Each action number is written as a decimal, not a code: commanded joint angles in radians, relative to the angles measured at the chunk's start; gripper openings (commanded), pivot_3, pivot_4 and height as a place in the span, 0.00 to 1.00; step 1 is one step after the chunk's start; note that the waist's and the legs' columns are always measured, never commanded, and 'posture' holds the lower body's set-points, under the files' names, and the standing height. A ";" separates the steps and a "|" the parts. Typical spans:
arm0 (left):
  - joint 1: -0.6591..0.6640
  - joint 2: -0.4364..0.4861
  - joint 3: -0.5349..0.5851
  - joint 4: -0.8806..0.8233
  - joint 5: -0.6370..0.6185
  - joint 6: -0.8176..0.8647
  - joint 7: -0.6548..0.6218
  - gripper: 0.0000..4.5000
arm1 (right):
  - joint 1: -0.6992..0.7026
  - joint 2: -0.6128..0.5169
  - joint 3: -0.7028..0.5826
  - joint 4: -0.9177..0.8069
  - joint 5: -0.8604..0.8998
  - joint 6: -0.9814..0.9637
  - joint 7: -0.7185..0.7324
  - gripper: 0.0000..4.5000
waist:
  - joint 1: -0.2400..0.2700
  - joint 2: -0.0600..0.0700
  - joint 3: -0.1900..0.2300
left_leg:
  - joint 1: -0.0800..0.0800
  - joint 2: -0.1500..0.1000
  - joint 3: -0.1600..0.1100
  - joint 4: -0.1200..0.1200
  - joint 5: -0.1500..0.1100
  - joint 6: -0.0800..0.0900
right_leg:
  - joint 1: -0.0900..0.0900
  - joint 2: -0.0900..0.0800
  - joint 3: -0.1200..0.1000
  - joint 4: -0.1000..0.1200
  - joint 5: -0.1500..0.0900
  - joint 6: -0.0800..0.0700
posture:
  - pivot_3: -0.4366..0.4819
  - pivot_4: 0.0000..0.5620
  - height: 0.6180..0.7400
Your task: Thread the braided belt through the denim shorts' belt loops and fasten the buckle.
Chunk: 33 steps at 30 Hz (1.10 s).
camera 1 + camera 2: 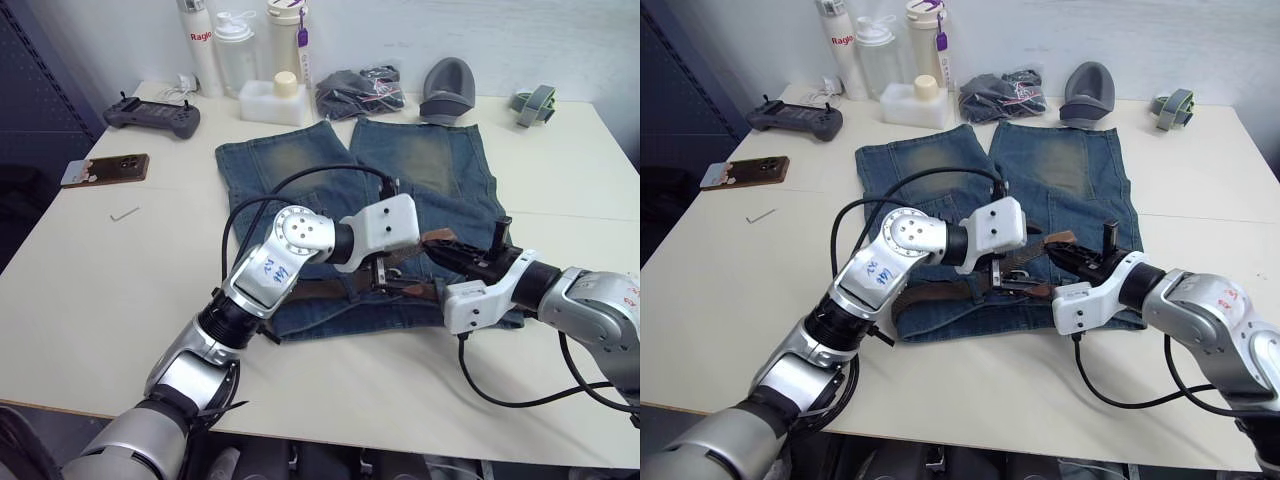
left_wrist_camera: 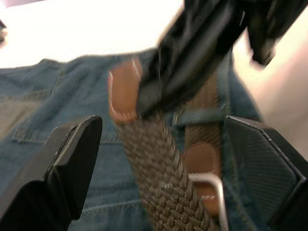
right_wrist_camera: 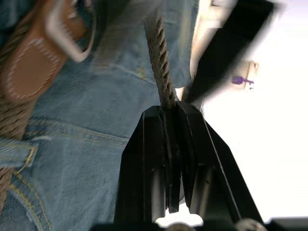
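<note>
The denim shorts (image 1: 420, 160) lie flat on the white table, waistband toward me. The braided belt (image 1: 320, 290) runs along the waistband, under a belt loop (image 2: 202, 115). Its silver buckle (image 2: 214, 192) lies on the denim by the brown leather end. My left gripper (image 1: 385, 280) hovers over the middle of the waistband, open, with the braid (image 2: 159, 178) passing between its fingers (image 2: 62, 163) untouched. My right gripper (image 3: 171, 115) is shut on the braid just behind the tan tip (image 1: 437, 236), holding that end lifted off the shorts.
Along the table's back edge stand bottles (image 1: 235, 50), a white container (image 1: 272, 100), a dark grey cloth bundle (image 1: 362, 90), a grey cap (image 1: 447, 88) and a green-grey strap roll (image 1: 533, 103). A black controller (image 1: 152, 115), a phone (image 1: 105, 170) and a small hex key (image 1: 124, 213) lie at the left.
</note>
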 commanded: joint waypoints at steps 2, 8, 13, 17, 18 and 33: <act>-0.004 -0.012 -0.032 0.016 0.070 -0.070 0.049 0.69 | 0.001 0.011 -0.047 -0.073 0.038 0.049 0.026 0.00 | 0.001 0.000 0.000 | 0.000 0.000 0.000 0.000 0.000 0.000 | 0.000 0.000 0.000 0.000 0.000 0.000 | 0.48 0.27 0.31; -0.011 -0.057 0.015 0.041 0.064 -0.079 0.098 0.07 | 0.038 0.030 -0.056 -0.117 0.055 0.105 0.054 0.00 | 0.003 0.000 0.000 | 0.000 0.000 0.000 0.000 0.000 0.000 | 0.000 0.000 0.000 -0.001 0.000 0.000 | 0.48 0.27 0.31; -0.002 -0.038 0.047 0.051 0.039 -0.060 0.075 0.01 | 0.070 0.068 -0.090 -0.151 0.174 0.205 0.100 0.00 | 0.003 0.000 0.000 | 0.000 0.000 0.000 0.000 0.000 0.000 | 0.000 0.000 0.000 -0.001 0.000 0.000 | 0.48 0.27 0.31; 0.012 -0.018 0.104 0.054 -0.026 -0.003 0.036 0.00 | 0.080 0.082 -0.142 -0.175 0.296 0.300 0.149 0.33 | 0.000 0.000 0.000 | 0.000 0.000 0.000 0.000 0.000 0.000 | 0.000 0.000 0.000 -0.001 0.000 0.000 | 0.48 0.27 0.31; 0.015 -0.031 0.162 0.039 -0.111 0.074 0.009 0.00 | 0.087 0.082 -0.151 -0.183 0.312 0.318 0.156 0.45 | -0.001 0.000 0.000 | 0.000 0.000 0.000 0.000 0.000 0.000 | 0.000 0.000 0.000 -0.001 0.000 0.000 | 0.48 0.27 0.31; 0.045 0.106 0.288 0.028 -0.273 0.144 -0.088 0.00 | 0.242 0.254 0.050 -0.174 0.081 0.387 -0.041 0.99 | 0.000 0.000 0.000 | 0.001 0.000 -0.001 -0.001 0.000 0.000 | 0.001 0.000 0.000 -0.002 0.000 0.000 | 0.48 0.27 0.31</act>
